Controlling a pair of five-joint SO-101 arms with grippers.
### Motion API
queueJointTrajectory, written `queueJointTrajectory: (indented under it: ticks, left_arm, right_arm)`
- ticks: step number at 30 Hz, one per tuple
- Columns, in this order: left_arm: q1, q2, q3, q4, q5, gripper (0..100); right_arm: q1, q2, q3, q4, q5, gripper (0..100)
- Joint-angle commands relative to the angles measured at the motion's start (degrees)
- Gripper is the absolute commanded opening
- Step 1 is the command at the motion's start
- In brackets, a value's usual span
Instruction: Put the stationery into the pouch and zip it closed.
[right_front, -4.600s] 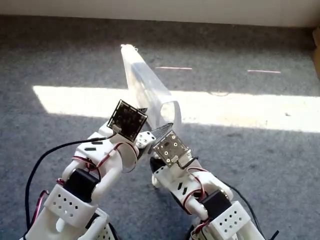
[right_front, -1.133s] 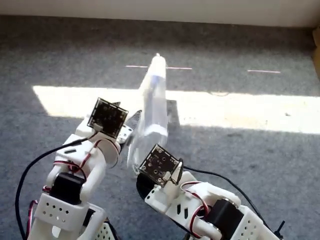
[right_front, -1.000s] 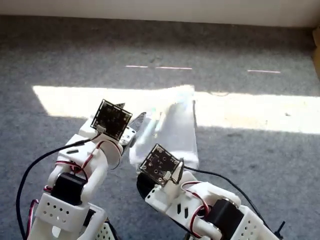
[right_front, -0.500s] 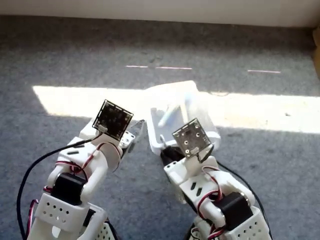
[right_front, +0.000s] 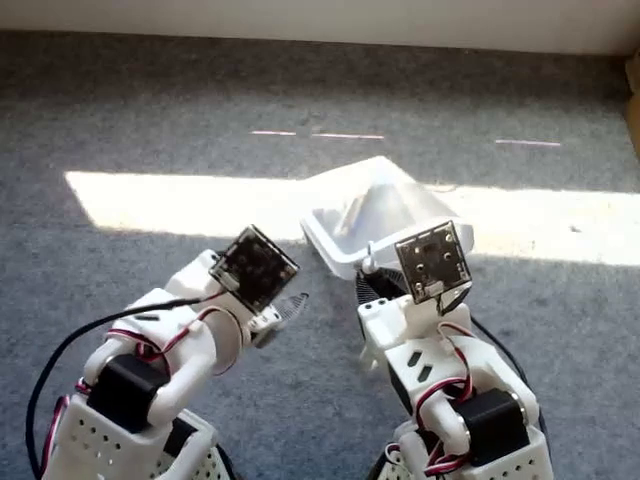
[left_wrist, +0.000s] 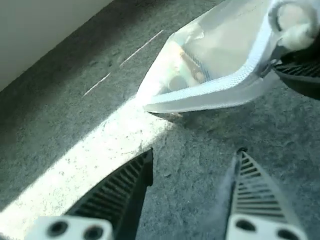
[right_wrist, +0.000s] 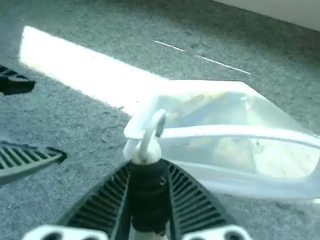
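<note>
Grey carpet (right_front: 150, 110), sunlit band (right_front: 150, 200) across mid, clear pouch (right_front: 385, 205) held up by the right gripper, thin pale marks (right_front: 345, 135) behind.

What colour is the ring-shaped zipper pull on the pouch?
White; the ring-shaped zipper pull shows best in the right wrist view.

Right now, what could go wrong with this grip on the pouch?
The right gripper clamps only the zipper pull, while the left gripper is open and off the pouch. A tug may drag the whole pouch along rather than slide the zip. The pull could slip out.
</note>
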Motion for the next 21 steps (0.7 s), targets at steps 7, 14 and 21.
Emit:
queueJointTrajectory:
  ticks: [7, 14, 21]
  left_arm:
    - [8.4, 0.0, -7.3, 0.4, -6.4, 25]
    - [13.7, -0.3, -7.1, 0.4, -1.5, 25]
    - [16.7, 0.0, -6.4, -4.0, -1.0, 25]
  right_arm:
    - [4.8, -2.7, -3.6, 0.1, 0.4, 0.5]
    - [4.5, -17.2, -3.0, -0.5, 0.4, 0.5]
    - [4.4, -20.1, -3.0, -0.4, 0.4, 0.5]
